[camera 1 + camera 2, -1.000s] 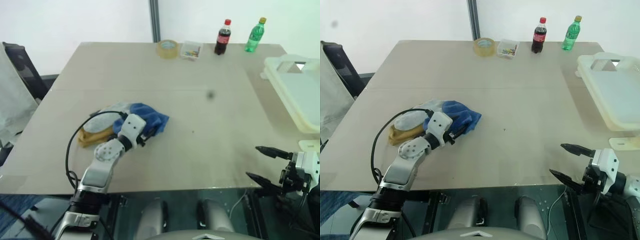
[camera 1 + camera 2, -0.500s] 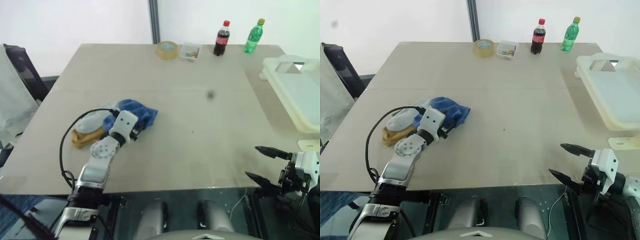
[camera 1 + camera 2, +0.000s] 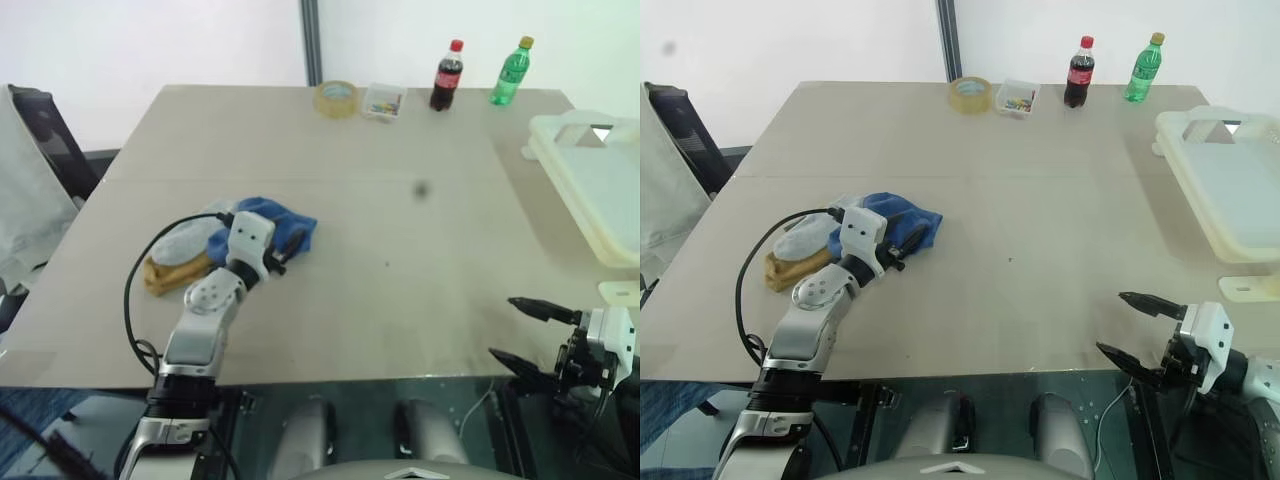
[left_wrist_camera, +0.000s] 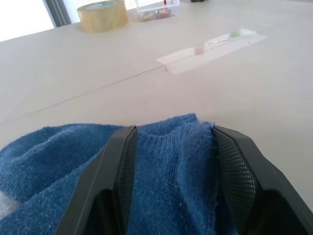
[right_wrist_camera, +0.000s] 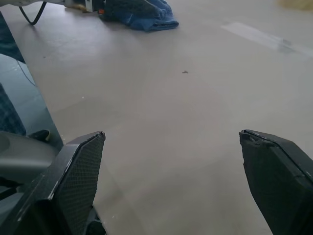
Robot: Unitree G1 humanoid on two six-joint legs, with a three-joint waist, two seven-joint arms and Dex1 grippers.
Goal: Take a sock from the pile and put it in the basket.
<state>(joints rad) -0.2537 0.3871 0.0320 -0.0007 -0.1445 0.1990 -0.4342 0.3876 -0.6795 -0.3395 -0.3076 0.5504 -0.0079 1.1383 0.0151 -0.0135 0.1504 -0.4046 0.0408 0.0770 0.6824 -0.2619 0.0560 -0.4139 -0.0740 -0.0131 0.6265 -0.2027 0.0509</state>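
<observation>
At about eight o'clock on the table [image 3: 400,240], the pile [image 3: 195,250] lies as a small heap: a mustard-yellow sock [image 3: 172,273] at its near left edge, a pale grey sock [image 3: 178,243] above it, and the sock [image 3: 270,222], royal blue, at its right side. My left gripper [image 4: 171,147] is closing on the sock; in the left wrist view the blue fabric bulges between my two black fingers [image 4: 117,161] and fills the gap between them. A black cable [image 3: 135,290] loops from my left arm beside the pile.

At twelve o'clock, along the far edge of the table, stand a roll of tape [image 3: 335,97], a small clear box [image 3: 382,101], a cola bottle [image 3: 446,75] and a green bottle [image 3: 510,70], in that order.

At two o'clock, at the right edge of the table, sits the basket [image 3: 560,140], cream-white, well apart from the sock.

At four o'clock, off the near right corner of the table, my right gripper [image 3: 525,330] hangs with its fingers spread wide and nothing between them.
</observation>
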